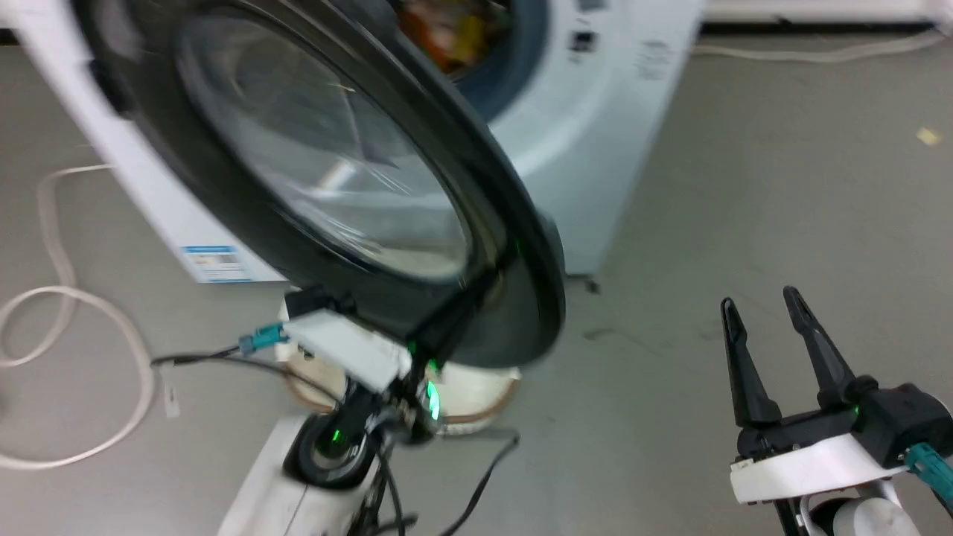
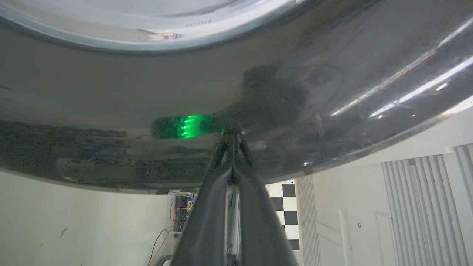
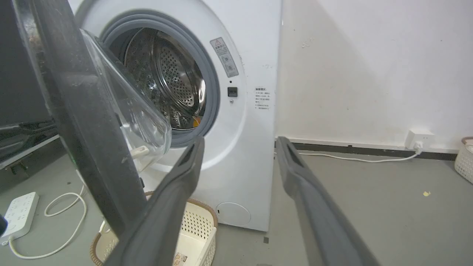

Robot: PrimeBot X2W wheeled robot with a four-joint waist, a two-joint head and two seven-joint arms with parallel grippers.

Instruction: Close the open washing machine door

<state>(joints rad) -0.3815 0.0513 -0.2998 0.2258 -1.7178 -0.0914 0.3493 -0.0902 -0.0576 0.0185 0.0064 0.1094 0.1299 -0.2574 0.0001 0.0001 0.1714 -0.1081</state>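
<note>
Two grippers were observed nearest: the left gripper (image 2: 231, 138), fingers pressed together, tips set against the glossy black rim of the washing machine door (image 1: 320, 164), and the right gripper (image 1: 758, 298), spread and empty above the floor (image 1: 782, 186). The door was found partly open, swung out over a cream laundry basket (image 3: 196, 225). Behind it, the washing machine (image 1: 595, 149) drum (image 3: 166, 74) was left exposed.

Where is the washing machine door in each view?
Head view: the washing machine door spans upper left to centre.
Left wrist view: its glossy black face crosses the top.
Right wrist view: the door stands edge-on at left.
Landmark: the cream basket below it, head and right wrist views.
</note>
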